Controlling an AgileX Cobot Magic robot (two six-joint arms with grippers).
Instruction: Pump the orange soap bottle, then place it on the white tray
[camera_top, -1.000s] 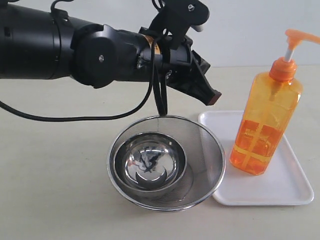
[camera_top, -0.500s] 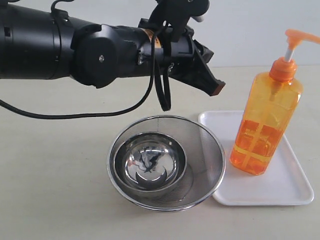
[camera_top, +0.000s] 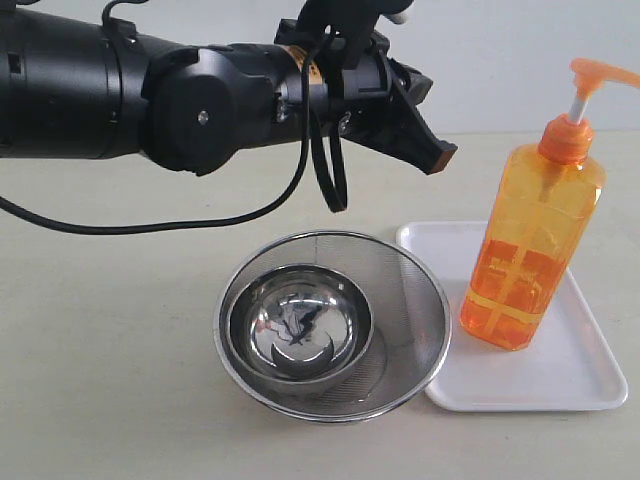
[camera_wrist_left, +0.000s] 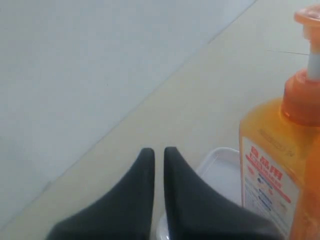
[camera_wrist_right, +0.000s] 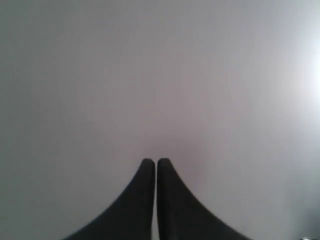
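Note:
The orange soap bottle (camera_top: 532, 240) stands upright on the white tray (camera_top: 570, 380) at the right, its pump head (camera_top: 603, 72) raised on a white stem. My left gripper (camera_top: 438, 157) hangs in the air to the bottle's left, above the tray's far corner, shut and empty, clear of the bottle. The left wrist view shows the same shut gripper (camera_wrist_left: 159, 150) with the bottle (camera_wrist_left: 280, 165) and a corner of the tray (camera_wrist_left: 222, 162) beyond it. My right gripper (camera_wrist_right: 153, 161) is shut and faces only a blank pale surface; it does not show in the exterior view.
A round steel mesh strainer (camera_top: 420, 300) holding a steel bowl (camera_top: 300, 325) sits on the tan table left of the tray, touching its edge. The left arm's black body and a hanging cable loop (camera_top: 330, 180) stretch above the strainer.
My left gripper has risen and shifted a little right, toward the bottle's pump. The bottle, tray and strainer have not moved.

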